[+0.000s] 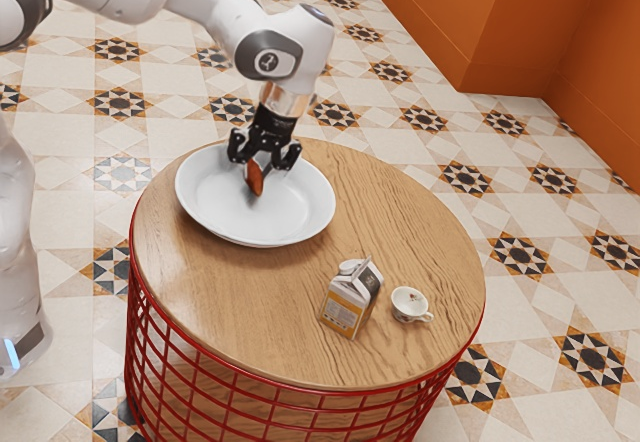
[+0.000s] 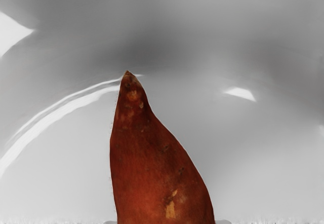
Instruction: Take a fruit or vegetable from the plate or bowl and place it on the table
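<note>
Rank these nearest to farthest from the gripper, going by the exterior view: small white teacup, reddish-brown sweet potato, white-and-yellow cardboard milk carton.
1. Sweet potato: right at the gripper, over the wide white bowl.
2. Milk carton: on the round wooden table, beyond the bowl, toward the exterior view's right.
3. Teacup: just past the carton, nearer the table's edge.

Bright light, white glare on bowl point(image 2: 273, 168)
</note>
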Motion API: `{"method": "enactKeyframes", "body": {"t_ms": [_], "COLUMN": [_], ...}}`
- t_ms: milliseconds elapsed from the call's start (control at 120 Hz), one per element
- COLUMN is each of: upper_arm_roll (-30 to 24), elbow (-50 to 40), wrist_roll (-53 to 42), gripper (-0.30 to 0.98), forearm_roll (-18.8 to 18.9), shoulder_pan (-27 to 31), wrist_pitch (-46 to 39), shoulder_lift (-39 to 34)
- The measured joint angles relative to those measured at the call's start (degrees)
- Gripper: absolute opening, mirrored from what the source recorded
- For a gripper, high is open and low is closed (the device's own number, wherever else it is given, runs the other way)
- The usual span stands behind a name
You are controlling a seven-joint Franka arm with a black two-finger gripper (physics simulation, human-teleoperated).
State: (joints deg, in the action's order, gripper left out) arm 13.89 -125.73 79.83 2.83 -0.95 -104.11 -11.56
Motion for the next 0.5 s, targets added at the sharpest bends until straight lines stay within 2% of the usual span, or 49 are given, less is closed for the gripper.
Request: {"method": "enactKeyframes", "body": {"t_ms": [350, 500], "upper_arm_roll": [-0.4, -0.4], "elbow": [6.2, 10.9], "wrist_roll": [-0.2, -0.2], "gripper": [0.18, 0.17], "forearm_roll": [0.3, 0.3], "shoulder_pan": [-0.3, -0.3], "wrist_pitch": [0.0, -0.2], "shoulder_lift": [0.5, 3.4]}}
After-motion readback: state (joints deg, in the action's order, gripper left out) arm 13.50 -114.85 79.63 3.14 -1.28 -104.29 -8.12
